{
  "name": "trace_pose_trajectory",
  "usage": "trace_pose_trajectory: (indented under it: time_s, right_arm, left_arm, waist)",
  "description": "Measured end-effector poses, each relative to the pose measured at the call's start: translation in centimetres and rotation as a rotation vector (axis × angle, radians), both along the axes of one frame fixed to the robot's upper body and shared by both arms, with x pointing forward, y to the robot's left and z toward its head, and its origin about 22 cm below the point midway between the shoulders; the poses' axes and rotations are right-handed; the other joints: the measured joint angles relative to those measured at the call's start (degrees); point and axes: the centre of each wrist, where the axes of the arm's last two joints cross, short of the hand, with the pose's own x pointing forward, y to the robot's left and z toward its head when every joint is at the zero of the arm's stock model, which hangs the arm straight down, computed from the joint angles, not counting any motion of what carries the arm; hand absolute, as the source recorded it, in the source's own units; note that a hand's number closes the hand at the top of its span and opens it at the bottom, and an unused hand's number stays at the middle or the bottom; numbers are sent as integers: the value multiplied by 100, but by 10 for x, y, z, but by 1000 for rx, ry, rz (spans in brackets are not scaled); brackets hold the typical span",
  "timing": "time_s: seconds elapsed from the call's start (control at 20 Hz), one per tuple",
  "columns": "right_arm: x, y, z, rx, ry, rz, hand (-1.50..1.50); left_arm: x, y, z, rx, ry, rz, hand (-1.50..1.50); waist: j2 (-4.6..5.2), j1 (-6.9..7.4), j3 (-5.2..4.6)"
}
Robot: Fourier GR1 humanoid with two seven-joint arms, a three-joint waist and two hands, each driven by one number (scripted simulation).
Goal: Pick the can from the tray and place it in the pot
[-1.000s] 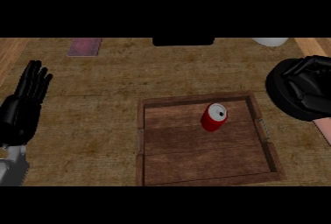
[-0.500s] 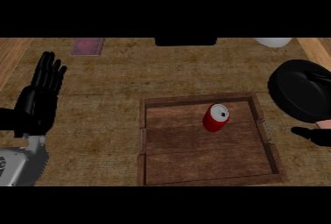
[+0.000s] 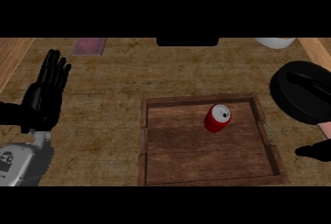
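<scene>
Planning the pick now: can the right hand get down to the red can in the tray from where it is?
Probably yes. The can stands alone in the wooden tray, nothing over it. The right hand shows only at the right edge, just outside the low tray wall, with the black pot behind it rather than between.

- left hand (image 3: 44, 100): matte black, long slim fingers, broad black palm, left of the wooden tray (image 3: 147, 144).
- left forearm (image 3: 22, 162): light grey casing below the hand; narrow grey wrist link; small dark marking on the casing.
- right hand (image 3: 315, 150): black thumb shows right of the tray, fingers over the black pot.
</scene>
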Motion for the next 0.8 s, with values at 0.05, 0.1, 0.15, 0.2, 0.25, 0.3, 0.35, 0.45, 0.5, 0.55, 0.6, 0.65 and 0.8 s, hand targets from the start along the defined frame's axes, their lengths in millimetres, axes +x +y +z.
trace_pose_trajectory:
  time_s: [0.05, 0.1, 0.15, 0.2, 0.25, 0.3, 0.35, 0.45, 0.5, 0.55, 0.6, 0.65, 0.8]
  right_arm:
    - [-1, 10, 3, -25, 17, 3, -150]
    - [-1, 17, 6, -43, 33, 0, -150]
    - [0, 26, 10, -54, 45, -3, -150]
    - [1, 34, 13, -71, 59, -10, -150]
    - [0, 43, 16, -93, 80, -12, -150]
    - [1, 51, 17, -109, 97, -14, -150]
    - [2, 61, 17, -122, 116, -14, -150]
    - [6, 69, 10, -143, 149, -30, -150]
    - [5, 74, 7, -153, 164, -37, -150]
    - [7, 77, 2, -162, 180, -45, -150]
    - [9, 80, 1, -168, 195, -51, -150]
    - [8, 83, -3, -171, 212, -53, -150]
    - [11, 93, -14, -179, 249, -53, -150]
  left_arm:
    - [0, -1, -1, 6, 0, 3, 0]
    - [0, 0, 1, 4, 0, 0, 0]
    - [1, -2, 3, 6, -1, -2, 0]
    - [3, -2, 4, 6, -2, -2, 0]
    - [2, -4, 3, 6, -3, -2, 0]
    - [2, -3, -1, 4, -2, -4, 0]
    - [4, -5, -3, 1, -3, -3, 0]
    - [6, -1, -2, -3, -7, -3, 0]
    - [5, 0, -3, 0, -5, -7, 0]
    - [6, -2, -2, -3, -7, -8, 0]
    - [6, -2, -2, -2, -3, -8, 0]
    - [3, -2, -5, -3, -2, -6, 0]
    - [3, 1, -2, 1, -2, -3, 0]
  waist:
    - [-1, 0, 0]
    - [-1, 13, 0]
    - [0, 17, 1]
    - [1, 21, 1]
    - [0, 28, 1]
    - [2, 32, 1]
    - [5, 35, 0]
    - [8, 42, 1]
    - [8, 39, 2]
    - [8, 42, 3]
    - [9, 40, 5]
    - [8, 41, 5]
    - [8, 39, 6]
